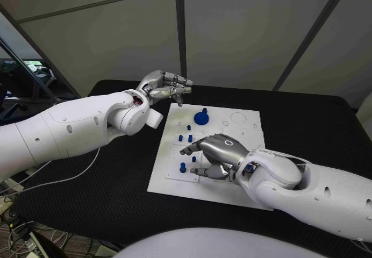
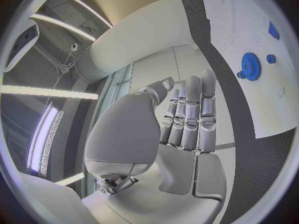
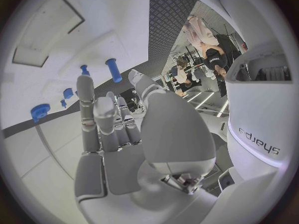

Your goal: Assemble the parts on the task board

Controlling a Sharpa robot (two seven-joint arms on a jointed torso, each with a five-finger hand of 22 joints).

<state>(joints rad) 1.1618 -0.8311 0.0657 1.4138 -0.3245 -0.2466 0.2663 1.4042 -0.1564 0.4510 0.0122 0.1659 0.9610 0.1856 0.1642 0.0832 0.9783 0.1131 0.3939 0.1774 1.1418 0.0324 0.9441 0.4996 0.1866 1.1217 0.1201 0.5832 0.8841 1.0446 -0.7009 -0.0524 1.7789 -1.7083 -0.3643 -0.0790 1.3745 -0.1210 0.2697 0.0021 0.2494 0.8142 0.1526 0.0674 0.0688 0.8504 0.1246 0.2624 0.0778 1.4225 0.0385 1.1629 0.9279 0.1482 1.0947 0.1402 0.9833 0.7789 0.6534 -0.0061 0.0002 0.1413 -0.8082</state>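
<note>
The right robot hand (image 1: 219, 152) moves curled and empty over the white board (image 1: 233, 188) mid-tabletop, probably reaching for a blue peg (image 1: 183, 167). The left robot hand (image 1: 164, 86), empty and loosely open, waits near the far edge.

- My right hand (image 1: 219, 155) is moving high over the near middle of the task board (image 1: 240, 185), so it blocks the way to the small blue pegs (image 1: 185, 138) just beside it.
- My left hand (image 1: 164, 86) hangs above the board's far corner, fingers curled, holding nothing.
- The blue gear (image 1: 201, 117) stands between my two hands, and there is open room around it.
- The far right part of the board, with its round holes (image 1: 238, 117), is bare.
- The black table (image 1: 310, 129) on the right is open.
</note>
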